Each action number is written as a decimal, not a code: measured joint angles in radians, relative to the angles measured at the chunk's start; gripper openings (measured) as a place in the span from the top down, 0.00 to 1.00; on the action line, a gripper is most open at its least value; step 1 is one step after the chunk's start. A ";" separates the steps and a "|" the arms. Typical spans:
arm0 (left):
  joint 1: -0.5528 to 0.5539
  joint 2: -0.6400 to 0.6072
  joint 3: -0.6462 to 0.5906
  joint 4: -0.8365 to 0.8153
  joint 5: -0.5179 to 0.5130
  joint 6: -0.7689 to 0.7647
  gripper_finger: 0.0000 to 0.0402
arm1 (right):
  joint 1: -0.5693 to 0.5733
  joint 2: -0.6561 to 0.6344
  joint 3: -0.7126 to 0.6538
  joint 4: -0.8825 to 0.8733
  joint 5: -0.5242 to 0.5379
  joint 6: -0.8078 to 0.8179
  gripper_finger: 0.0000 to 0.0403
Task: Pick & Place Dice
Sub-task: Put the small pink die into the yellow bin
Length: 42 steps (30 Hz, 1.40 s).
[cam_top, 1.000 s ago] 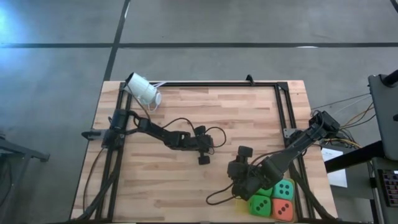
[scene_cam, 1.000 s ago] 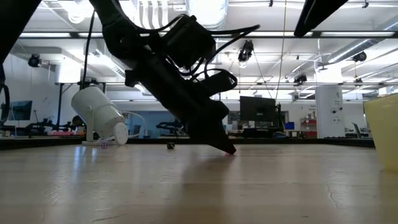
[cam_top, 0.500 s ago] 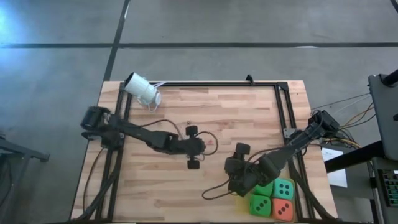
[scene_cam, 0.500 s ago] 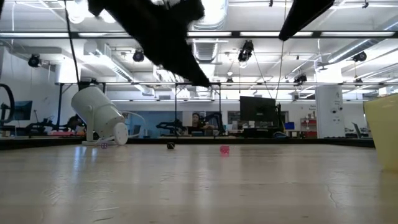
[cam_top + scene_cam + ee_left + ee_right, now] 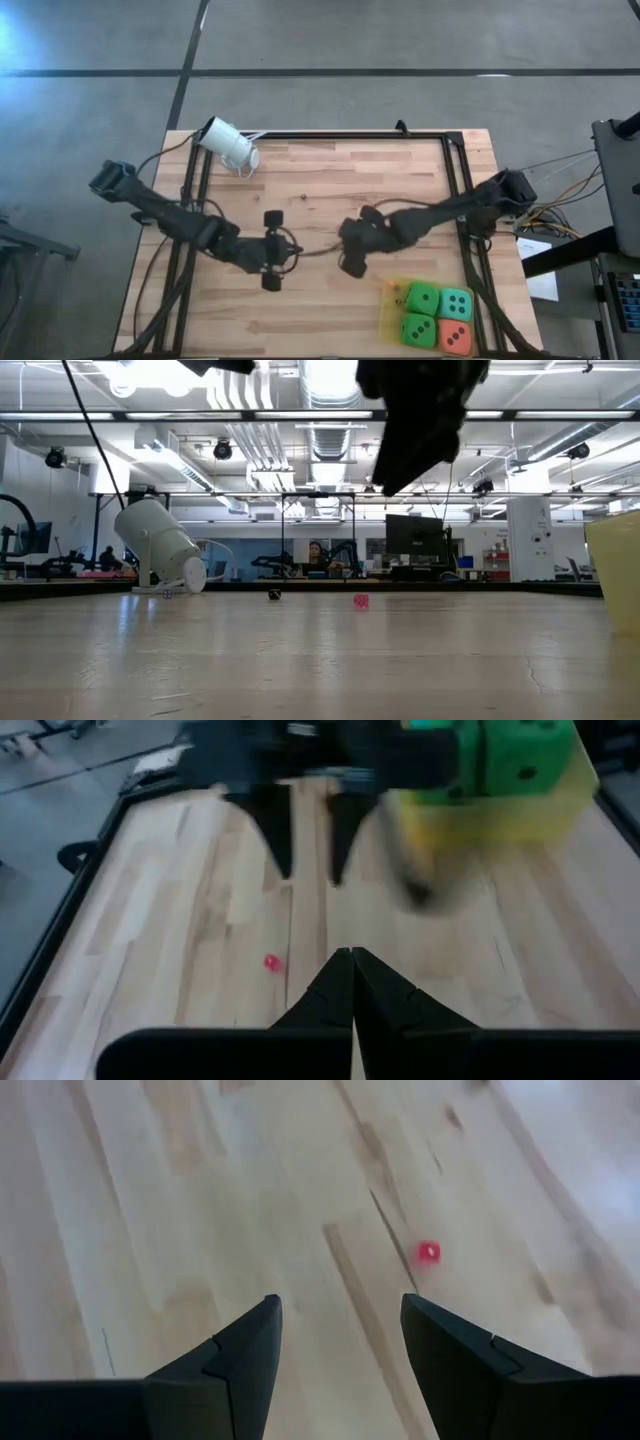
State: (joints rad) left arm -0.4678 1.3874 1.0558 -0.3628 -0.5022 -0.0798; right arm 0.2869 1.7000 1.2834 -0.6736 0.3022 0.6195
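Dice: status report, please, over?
Left end effector shut, mid-table. Right end effector open, empty, facing it. Four dice sit in yellow tray. Tiny pink speck lies between them.

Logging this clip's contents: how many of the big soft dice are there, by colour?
Bright green dice: 2
Teal dice: 1
Orange-red dice: 1
Total: 4, all sitting together in the yellow tray at the table's near right corner.
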 joint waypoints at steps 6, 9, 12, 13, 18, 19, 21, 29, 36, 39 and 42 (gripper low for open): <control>-0.026 -0.049 -0.040 -0.001 0.000 0.020 0.99 | -0.109 0.001 -0.066 0.131 -0.064 -0.006 0.50; -0.026 -0.059 -0.047 -0.004 0.000 0.020 0.99 | -0.144 0.018 -0.080 0.139 -0.064 0.031 0.50; -0.027 -0.060 -0.047 -0.003 0.000 0.020 0.99 | -0.166 0.051 -0.092 0.159 -0.067 0.047 0.50; -0.027 -0.060 -0.047 -0.002 0.000 0.020 0.99 | -0.171 0.061 -0.095 0.161 -0.068 0.046 0.50; -0.027 -0.060 -0.047 -0.001 0.000 0.016 0.99 | -0.181 0.107 -0.097 0.178 -0.068 0.011 0.50; -0.027 -0.060 -0.047 -0.001 0.000 0.016 0.99 | -0.181 0.114 -0.097 0.188 -0.068 0.005 0.50; -0.027 -0.060 -0.047 -0.001 0.000 0.016 0.99 | -0.181 0.125 -0.098 0.189 -0.068 -0.006 0.50; -0.027 -0.060 -0.047 0.004 0.000 0.011 0.99 | -0.196 0.194 -0.104 0.248 -0.068 -0.056 0.50; -0.027 -0.059 -0.047 0.003 0.000 0.004 0.99 | -0.212 0.233 -0.110 0.264 -0.065 -0.093 0.50; -0.027 -0.059 -0.047 0.003 0.000 0.004 0.99 | -0.213 0.246 -0.110 0.272 -0.065 -0.104 0.50; -0.026 -0.059 -0.047 0.003 0.000 0.004 0.99 | -0.216 0.250 -0.109 0.279 -0.067 -0.109 0.50</control>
State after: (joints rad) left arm -0.4942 1.3285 1.0084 -0.3595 -0.5018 -0.0757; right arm 0.0707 1.9503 1.1740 -0.3945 0.2355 0.5107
